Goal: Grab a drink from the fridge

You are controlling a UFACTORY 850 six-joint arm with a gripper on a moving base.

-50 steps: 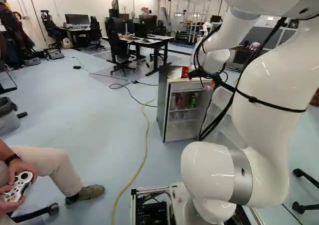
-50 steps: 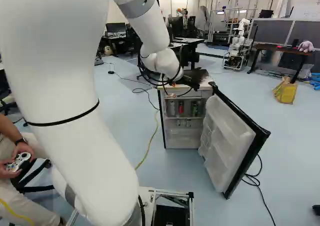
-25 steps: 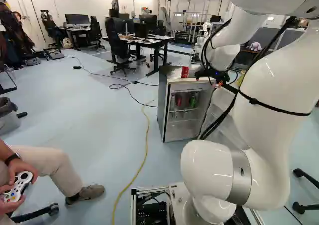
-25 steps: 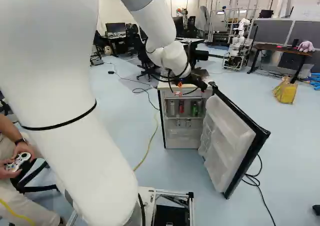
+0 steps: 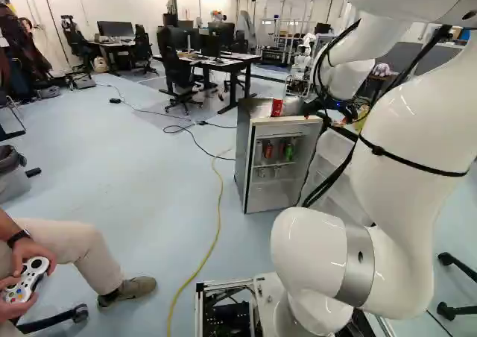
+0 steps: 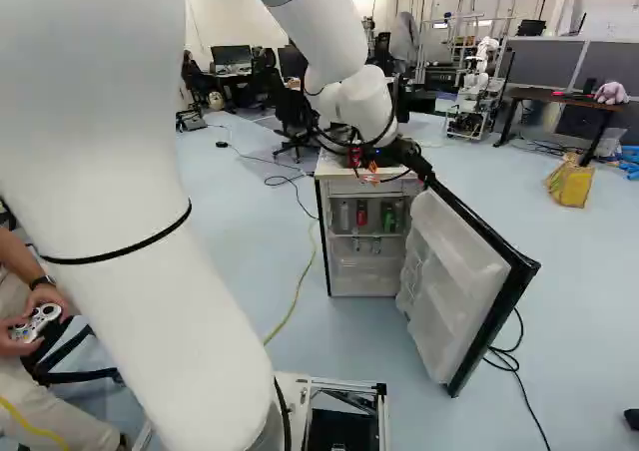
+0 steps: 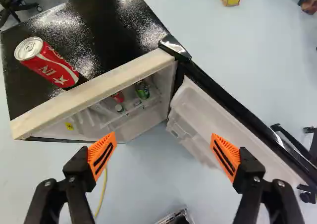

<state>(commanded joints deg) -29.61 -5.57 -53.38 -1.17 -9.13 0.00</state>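
Over the top front of the fridge [image 6: 339,266], near its door hinge, is my gripper [image 6: 407,156]. In the wrist view the gripper [image 7: 164,150] stands open, nothing between its orange pads. The fridge door [image 7: 225,122] is swung wide and lies ahead of and beside one finger. A red can [image 7: 49,64] stands on the black fridge top. Inside, a green can [image 7: 142,89] and a red can [image 7: 119,96] show on the upper shelf, beyond the fingers; the right base view shows the inner red can [image 6: 361,214] and green can [image 6: 389,218] upright.
A person with a controller [image 5: 28,279] sits at the left of the left base view. A yellow cable [image 5: 209,247] runs over the floor toward the fridge. Desks [image 5: 223,63] and chairs stand behind. Another robot [image 6: 483,67] is far back, and a yellow bag [image 6: 570,182] lies beyond the door.
The arm's wrist and gripper have swung rightward in both base views, across the fridge top toward the hinge side. The base, fridge and cans have stayed where they were. The gripper has stayed open.
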